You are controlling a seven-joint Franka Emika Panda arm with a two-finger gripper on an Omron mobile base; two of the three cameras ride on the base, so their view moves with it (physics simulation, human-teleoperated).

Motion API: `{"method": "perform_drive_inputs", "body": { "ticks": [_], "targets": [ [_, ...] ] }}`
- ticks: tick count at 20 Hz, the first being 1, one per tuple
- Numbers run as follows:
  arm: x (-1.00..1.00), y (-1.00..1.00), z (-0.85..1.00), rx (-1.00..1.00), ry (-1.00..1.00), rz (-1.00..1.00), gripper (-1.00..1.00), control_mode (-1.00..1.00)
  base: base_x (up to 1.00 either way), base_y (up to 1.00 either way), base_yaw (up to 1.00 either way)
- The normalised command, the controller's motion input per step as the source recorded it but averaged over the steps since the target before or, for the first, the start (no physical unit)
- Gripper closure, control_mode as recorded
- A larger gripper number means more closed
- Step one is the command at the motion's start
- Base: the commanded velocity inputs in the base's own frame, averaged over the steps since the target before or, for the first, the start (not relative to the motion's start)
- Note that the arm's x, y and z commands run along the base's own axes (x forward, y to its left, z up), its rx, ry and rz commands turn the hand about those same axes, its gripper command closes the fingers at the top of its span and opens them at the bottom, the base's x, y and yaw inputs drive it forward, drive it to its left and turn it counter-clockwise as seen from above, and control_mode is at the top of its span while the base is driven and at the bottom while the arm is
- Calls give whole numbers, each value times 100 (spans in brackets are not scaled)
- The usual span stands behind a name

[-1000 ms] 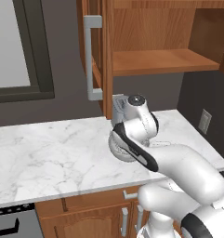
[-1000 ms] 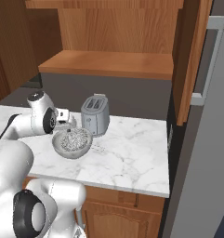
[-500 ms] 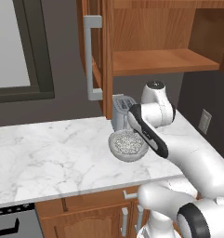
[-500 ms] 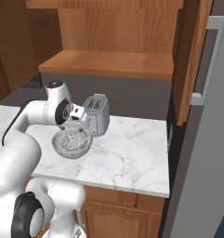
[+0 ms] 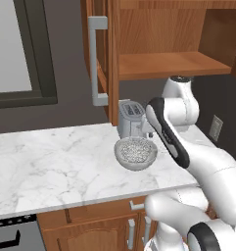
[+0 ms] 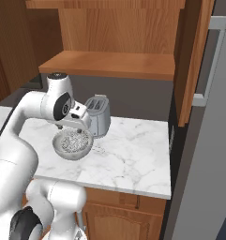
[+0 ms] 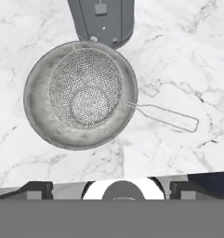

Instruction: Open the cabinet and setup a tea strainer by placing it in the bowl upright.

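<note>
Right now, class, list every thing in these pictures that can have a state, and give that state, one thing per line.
cabinet: doors open, inner shelf bare.
tea strainer: upright in the bowl, mesh cup facing up, handle reaching out over the rim.
bowl: upright on the counter, holding the strainer.
toaster: upright behind the bowl, slots without bread.
gripper: open, holding nothing, above the bowl.

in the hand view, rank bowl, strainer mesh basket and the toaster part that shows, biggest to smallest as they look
1. the bowl, widest thing there
2. the tea strainer basket, sitting inside the bowl, slightly narrower
3. the toaster, cut off by the top edge, so its visible part looks smallest
</note>
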Motion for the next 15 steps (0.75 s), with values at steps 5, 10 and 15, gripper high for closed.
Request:
{"method": "perform_drive_inputs", "body": {
  "ticks": [5, 10, 15],
  "targets": [
    [-47, 17, 5, -3, -16, 0, -100, -100, 0, 0, 0],
    [-2, 0, 21, -22, -11, 0, -100, -100, 0, 0, 0],
    [-15, -7, 35, -2, -2, -3, -100, -100, 0, 0, 0]
  ]
}}
